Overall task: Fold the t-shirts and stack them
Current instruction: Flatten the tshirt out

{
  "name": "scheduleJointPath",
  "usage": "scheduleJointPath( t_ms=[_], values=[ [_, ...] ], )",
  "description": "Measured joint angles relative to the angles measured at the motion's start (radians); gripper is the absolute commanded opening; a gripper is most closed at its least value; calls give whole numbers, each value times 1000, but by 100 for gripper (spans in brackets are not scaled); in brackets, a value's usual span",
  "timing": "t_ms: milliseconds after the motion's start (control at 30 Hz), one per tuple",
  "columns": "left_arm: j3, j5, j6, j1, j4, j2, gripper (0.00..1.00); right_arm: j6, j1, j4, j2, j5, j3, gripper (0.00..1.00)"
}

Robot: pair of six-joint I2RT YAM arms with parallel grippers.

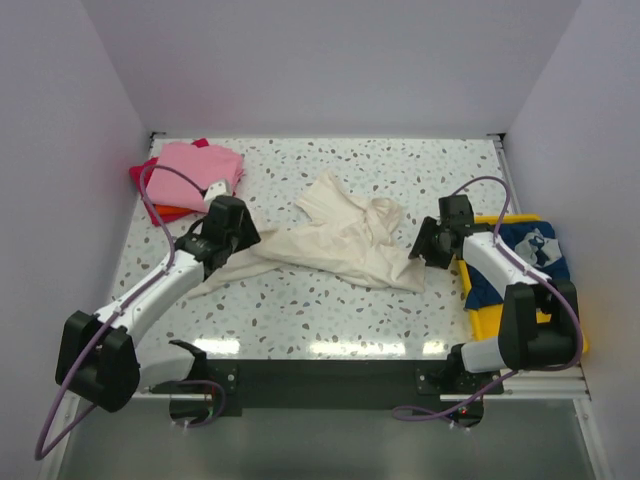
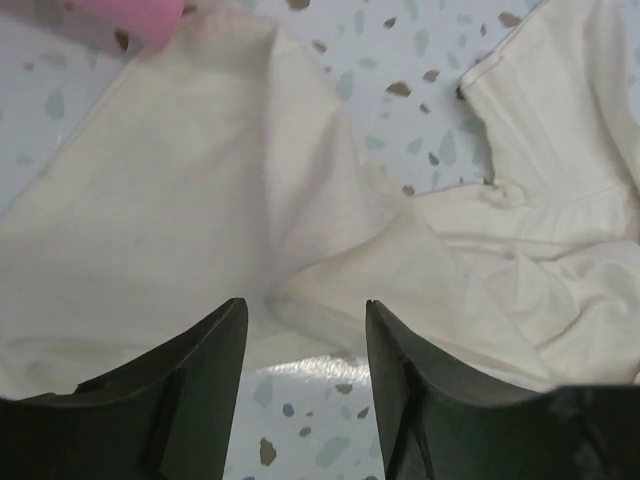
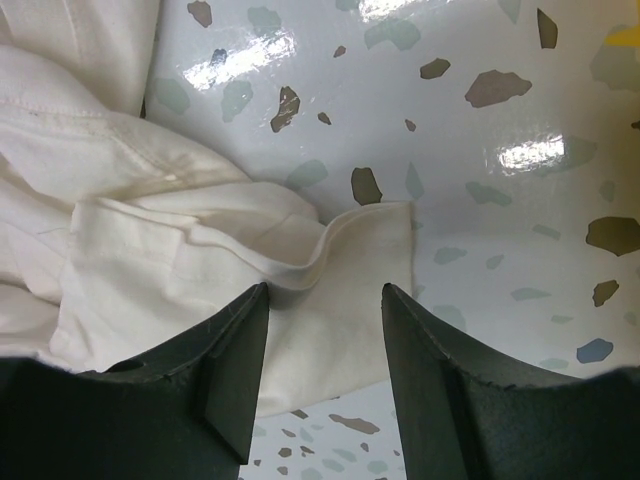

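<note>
Left fingers (image 2: pixel 195 385) and right fingers (image 3: pixel 215 380) hang parted, empty, above opposite ends of cream t-shirt (image 1: pixel 345 240)

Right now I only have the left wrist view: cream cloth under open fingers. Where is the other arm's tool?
Observer: The right tool stands open over the right hem corner of the cream t-shirt.
Operator: Anything stacked?
Observer: A pink t-shirt lies on a red t-shirt and an orange t-shirt, far left corner.
Operator: More waiting?
Observer: A navy t-shirt lies on the yellow tray, right side.
</note>
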Motion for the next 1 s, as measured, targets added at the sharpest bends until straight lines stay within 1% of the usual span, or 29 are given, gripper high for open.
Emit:
scheduleJointPath(
  t_ms=[67,100,200,300,400,533,600,633,867,1000],
  values=[
    [-76,-2,-42,2,-54,-60,68,-3,0,-1,2,-5,0,52],
    [-105,-3,-60,2,-92,-80,70,-4,0,-1,3,-10,0,52],
    [-147,-17,-93,2,-185,-129,70,-11,0,-5,7,-14,4,52],
    [-136,-43,-90,2,-199,-143,68,-13,0,-5,9,-18,6,52],
    [-65,-57,-64,2,-187,-63,66,-13,0,-4,14,-22,6,52],
    [50,-55,21,-13,-95,107,61,-10,0,-1,32,-38,6,52],
    [99,-52,66,-24,-64,177,57,-9,0,1,35,-45,6,52],
    [129,-49,97,-29,-46,220,53,-6,0,2,35,-48,6,52],
    [206,8,237,-35,8,352,46,8,-6,11,35,-56,5,52],
    [216,47,305,-38,8,392,46,12,-8,18,35,-68,3,52]
  ],
)
